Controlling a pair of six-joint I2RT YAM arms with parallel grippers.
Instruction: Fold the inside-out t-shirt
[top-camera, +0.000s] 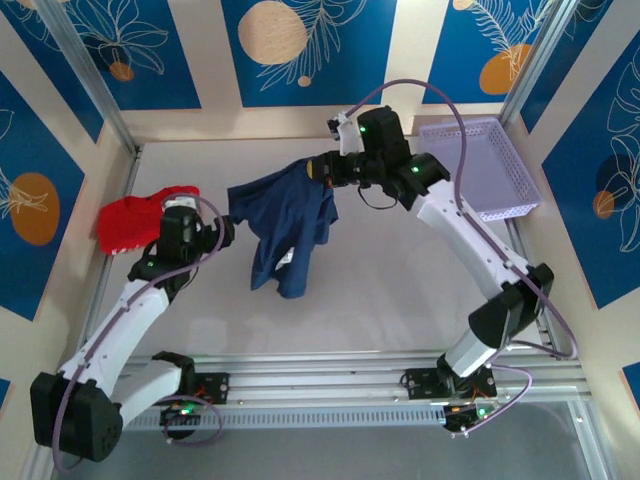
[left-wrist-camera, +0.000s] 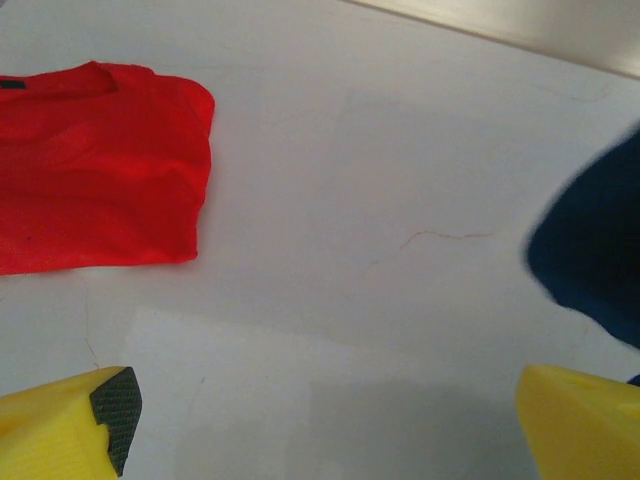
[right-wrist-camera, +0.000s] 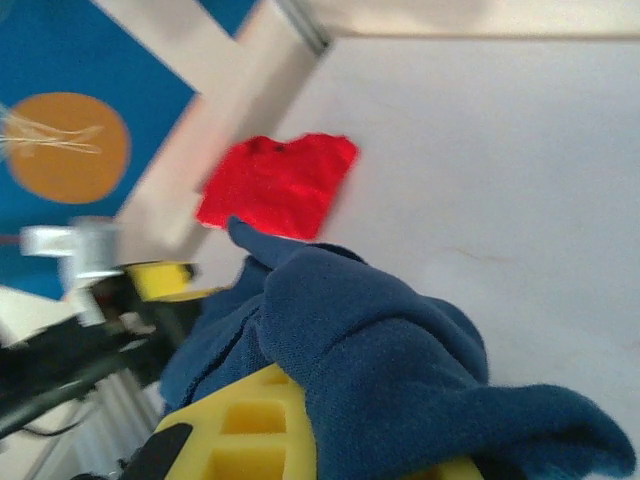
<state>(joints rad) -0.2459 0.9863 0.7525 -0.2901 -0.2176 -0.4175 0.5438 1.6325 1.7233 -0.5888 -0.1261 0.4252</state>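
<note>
At the far left of the table (top-camera: 400, 300) lies the red garment (top-camera: 140, 222), flat and apart from the work. Just to its right is the left hand (left-wrist-camera: 325, 400), its yellow fingers (left-wrist-camera: 70, 425) spread wide and grasping nothing, with only bare table between them. In its wrist view the dark edge of the inside-out t-shirt (top-camera: 285, 225) shows at the right margin, so the cloth lies to this hand's right, close by but not touching it.

The t-shirt is bunched, not laid out. It hangs from one pinched point at its far right corner and trails toward the near side of the table, with its long axis running from that far corner down to the loose lower end. One flap reaches left toward the open hand. Whether the lower end rests on the table I cannot tell.

The right hand (top-camera: 322, 168) is clenched on the t-shirt at that high corner, and navy cloth drapes over its fingers in the wrist view. The left hand is therefore the free one and the nearer to the loose left flap; I judge that a short reach rightward would bring it to that flap, ready to spread the cloth. Beyond the right arm, a lilac basket (top-camera: 500, 205) sits at the table's far right.
</note>
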